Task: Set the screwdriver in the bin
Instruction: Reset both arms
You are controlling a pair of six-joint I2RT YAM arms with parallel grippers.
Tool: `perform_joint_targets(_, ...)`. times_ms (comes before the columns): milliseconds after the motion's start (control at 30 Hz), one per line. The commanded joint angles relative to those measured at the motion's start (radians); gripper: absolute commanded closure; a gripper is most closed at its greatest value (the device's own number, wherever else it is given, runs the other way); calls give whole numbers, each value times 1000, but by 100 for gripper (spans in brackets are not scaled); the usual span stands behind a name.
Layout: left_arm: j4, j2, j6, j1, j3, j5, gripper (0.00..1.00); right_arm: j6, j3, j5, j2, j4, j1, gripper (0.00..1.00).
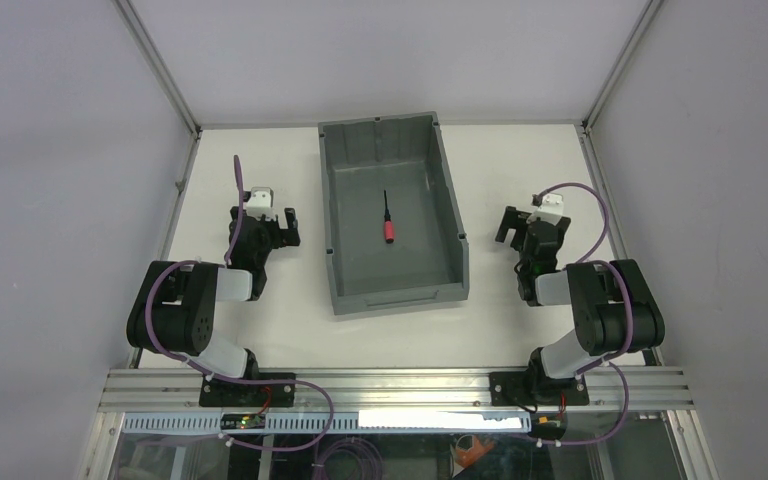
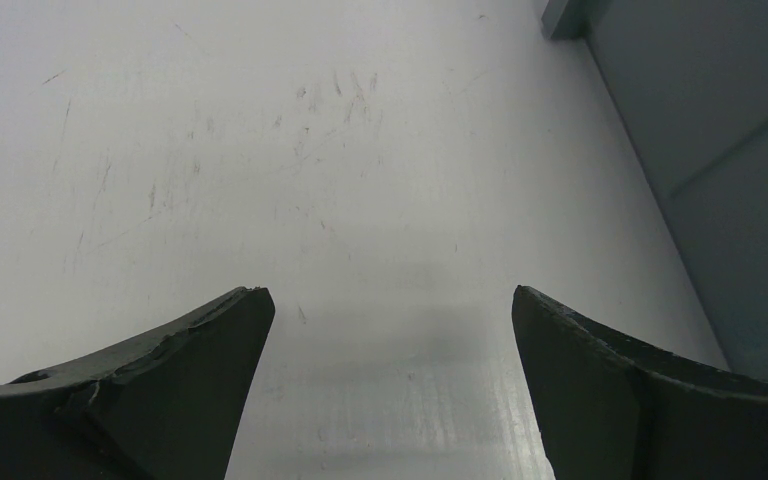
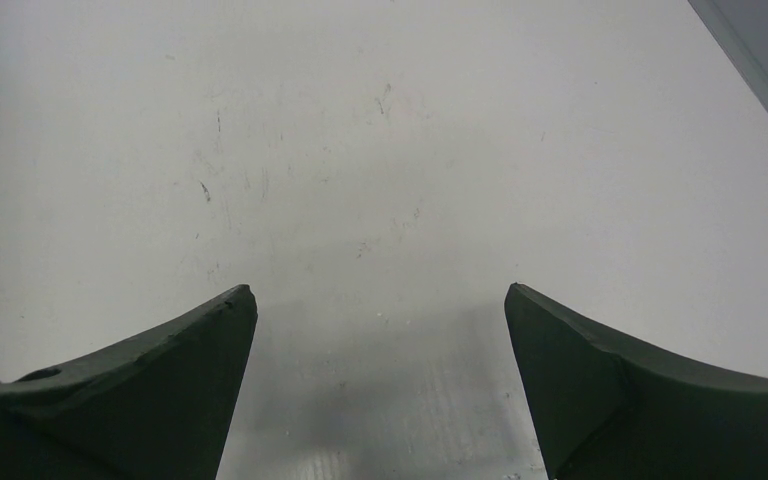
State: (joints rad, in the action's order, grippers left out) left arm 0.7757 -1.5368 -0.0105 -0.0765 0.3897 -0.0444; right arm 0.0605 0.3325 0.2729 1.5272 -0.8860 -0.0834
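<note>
The screwdriver (image 1: 387,222), red-handled with a thin black shaft, lies on the floor of the dark grey bin (image 1: 450,215) in the middle of the table. My left gripper (image 1: 280,222) rests left of the bin, open, with only bare table between its fingers (image 2: 210,360). In the left wrist view the bin's outer wall (image 2: 720,180) runs along the right. My right gripper (image 1: 512,226) sits right of the bin, open and empty too, its fingers (image 3: 580,370) wide apart over the white table.
The white table (image 1: 260,330) is walled by pale panels with metal corner posts (image 1: 160,70). An aluminium rail (image 1: 390,385) carries both arm bases at the near edge. Purple cables (image 1: 160,300) loop around each arm.
</note>
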Motion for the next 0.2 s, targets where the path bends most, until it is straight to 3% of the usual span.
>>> perform_joint_targets(0,28,32,8,11,-6,15,1,-1,14,-15,3,-50,15,1)
perform_joint_targets(167,27,32,8,11,-6,15,1,0,14,-26,1,-48,22,1)
